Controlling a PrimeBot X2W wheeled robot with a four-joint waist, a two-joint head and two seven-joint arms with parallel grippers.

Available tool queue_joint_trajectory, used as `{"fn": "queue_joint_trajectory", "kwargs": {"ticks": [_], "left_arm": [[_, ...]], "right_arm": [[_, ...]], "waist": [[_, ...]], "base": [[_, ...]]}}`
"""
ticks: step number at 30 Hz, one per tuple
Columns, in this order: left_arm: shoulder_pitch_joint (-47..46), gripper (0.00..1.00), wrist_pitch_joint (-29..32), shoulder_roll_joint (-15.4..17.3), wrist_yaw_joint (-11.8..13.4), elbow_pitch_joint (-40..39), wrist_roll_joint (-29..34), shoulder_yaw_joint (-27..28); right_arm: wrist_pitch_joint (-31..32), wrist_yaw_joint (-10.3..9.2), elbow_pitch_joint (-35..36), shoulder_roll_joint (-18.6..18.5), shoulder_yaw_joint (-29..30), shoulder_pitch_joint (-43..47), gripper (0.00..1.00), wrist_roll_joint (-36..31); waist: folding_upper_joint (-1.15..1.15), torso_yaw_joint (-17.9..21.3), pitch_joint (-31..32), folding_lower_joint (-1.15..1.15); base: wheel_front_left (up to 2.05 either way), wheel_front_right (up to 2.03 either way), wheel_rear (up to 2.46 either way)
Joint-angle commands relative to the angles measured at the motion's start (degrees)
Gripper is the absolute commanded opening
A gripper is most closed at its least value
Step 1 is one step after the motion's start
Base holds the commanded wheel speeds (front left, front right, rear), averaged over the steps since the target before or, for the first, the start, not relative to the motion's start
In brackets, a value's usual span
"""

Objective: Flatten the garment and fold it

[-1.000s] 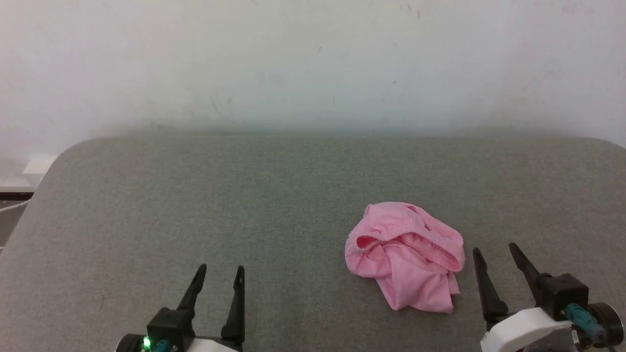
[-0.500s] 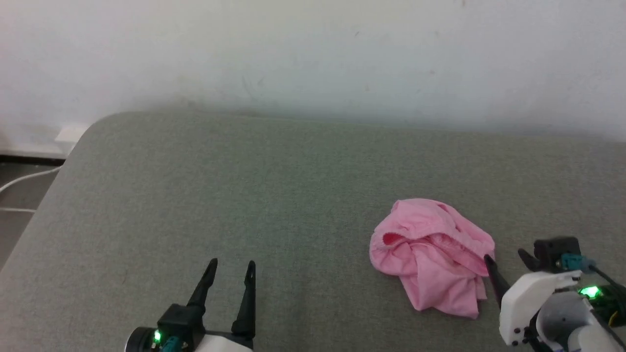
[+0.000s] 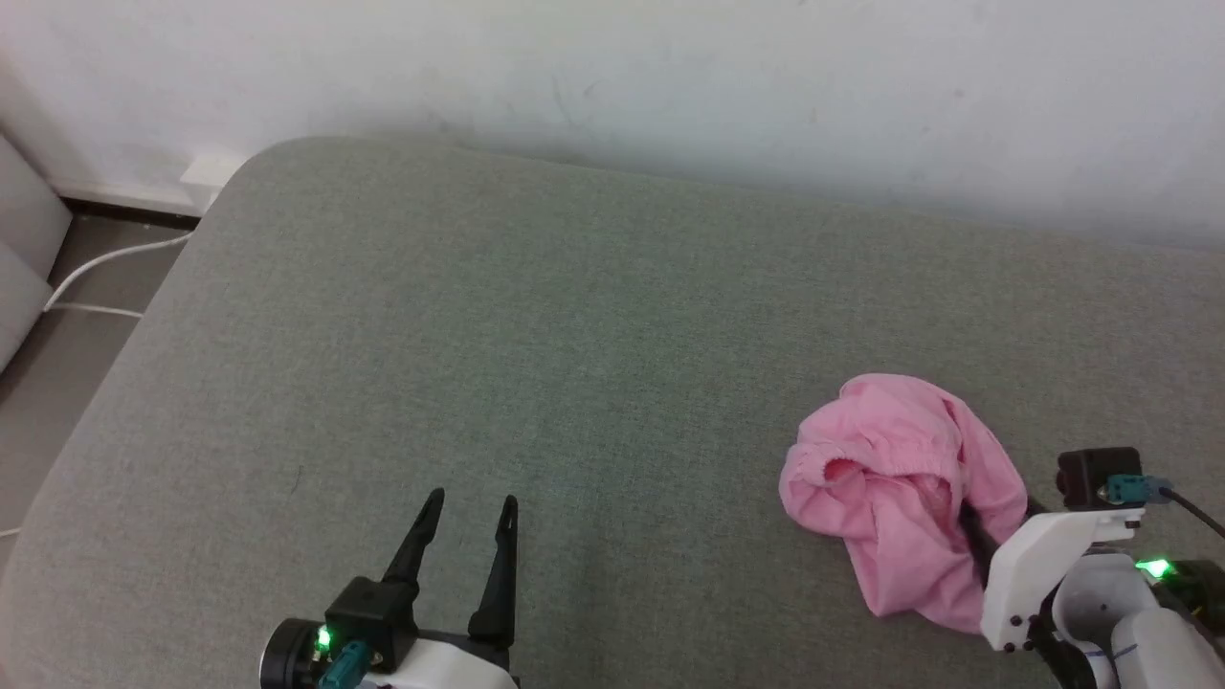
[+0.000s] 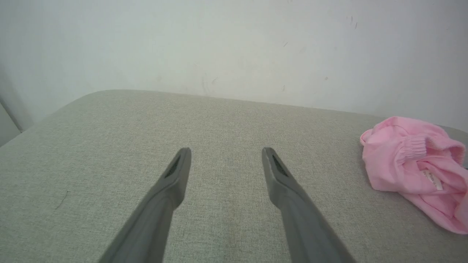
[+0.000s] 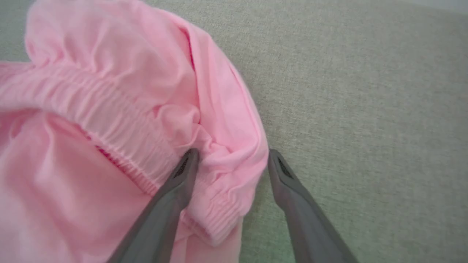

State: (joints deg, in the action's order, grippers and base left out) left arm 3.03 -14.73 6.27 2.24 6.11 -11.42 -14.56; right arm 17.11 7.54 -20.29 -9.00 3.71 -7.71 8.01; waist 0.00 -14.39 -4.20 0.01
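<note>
The garment (image 3: 890,469) is a crumpled light-pink heap at the right of the grey padded surface (image 3: 574,335). It also lies at the right edge of the left wrist view (image 4: 406,157), where a small white label (image 4: 432,179) shows. My right gripper (image 5: 234,152) is open and straddles a fold at the garment's (image 5: 109,91) right edge beside the gathered elastic hem. One finger presses into the cloth, the other is over bare surface. My left gripper (image 3: 474,498) is open and empty, well to the garment's left (image 4: 226,150).
A white wall (image 3: 670,77) rises right behind the surface. The surface's rounded left edge drops to a floor with a white cable (image 3: 105,258). Bare grey surface stretches between my left gripper and the garment.
The head camera has turned, shifting the whole picture. My right gripper has moved forward from beside the garment onto its right edge, still open. The left gripper keeps its pose.
</note>
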Motion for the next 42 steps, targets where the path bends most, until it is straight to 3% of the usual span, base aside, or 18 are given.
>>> {"fn": "queue_joint_trajectory", "kwargs": {"ticks": [1,5,6,7,14,18,21,26,29,33,41,42], "left_arm": [[-1.0,1.0,-0.3,-0.5,-0.6,0.3,0.7,0.6],[-1.0,1.0,-0.3,-0.9,-0.9,0.5,1.2,0.8],[-1.0,1.0,-0.3,-1.1,-1.1,0.6,1.3,0.9],[-1.0,1.0,-0.3,-1.2,-1.2,0.7,1.5,0.9],[0.0,1.0,-0.3,-1.5,-2.1,1.8,2.1,1.6],[0.3,1.0,-0.3,-1.7,-2.6,1.8,2.3,2.1],[0.4,1.0,-0.3,-1.9,-2.7,1.8,2.5,2.2],[0.6,1.0,-0.3,-2.2,-3.1,1.6,2.6,2.1],[0.6,1.0,-0.3,-2.4,-3.2,1.5,2.6,2.1],[0.0,1.0,-0.3,-2.8,-3.2,1.3,2.4,1.8],[-1.0,1.0,-0.3,-3.2,-3.2,2.0,1.9,0.9],[-1.0,1.0,-0.3,-3.2,-3.1,2.1,1.9,0.9]], "right_arm": [[0.7,-0.05,-1.5,0.7,-0.7,-0.8,1.0,2.6],[2.4,-0.05,-3.0,0.3,-2.4,-0.6,1.0,4.7],[2.5,-0.05,-3.2,0.2,-2.6,-0.8,0.14,5.5],[2.2,-0.05,-3.4,0.0,-2.7,-0.9,0.0,6.1],[-2.5,-0.05,-1.0,-1.6,4.4,-3.5,0.0,5.6],[-3.9,-0.05,4.0,-3.6,8.4,-7.0,0.0,2.9],[-3.8,-0.05,9.2,-5.1,7.9,-9.9,0.0,-0.3],[-0.9,-0.05,16.4,-4.8,0.0,-12.0,0.0,-4.4],[1.4,-0.05,16.8,-2.1,-6.4,-10.6,0.0,-5.0],[1.5,-0.05,11.2,1.5,-14.3,-7.8,0.0,-5.0],[-4.1,-0.05,-4.8,4.7,-28.2,-8.7,0.0,-3.0],[-4.6,-0.05,-5.9,4.9,-29.9,-9.0,0.05,-1.6]], "waist": [[0.0,-0.8,-0.7,-0.01],[0.0,-0.7,-0.7,-0.01],[0.0,-0.6,-0.5,-0.01],[0.0,-0.5,-0.3,-0.01],[0.0,0.5,2.6,-0.01],[0.0,0.7,3.8,-0.01],[0.0,0.7,4.3,-0.01],[0.0,-0.5,4.4,-0.01],[0.0,-1.6,3.8,-0.01],[0.0,-3.3,2.3,-0.01],[0.0,-5.7,0.4,-0.01],[0.0,-5.7,0.4,-0.01]], "base": [[0.0,0.0,0.0],[0.0,0.0,0.0],[0.0,0.0,0.0],[0.0,0.0,0.0],[0.0,0.0,0.0],[0.0,0.0,0.0],[0.0,0.0,0.0],[0.0,0.0,0.0],[0.0,0.0,0.0],[0.0,0.0,0.0],[0.0,0.0,0.0],[0.0,0.0,0.0]]}}
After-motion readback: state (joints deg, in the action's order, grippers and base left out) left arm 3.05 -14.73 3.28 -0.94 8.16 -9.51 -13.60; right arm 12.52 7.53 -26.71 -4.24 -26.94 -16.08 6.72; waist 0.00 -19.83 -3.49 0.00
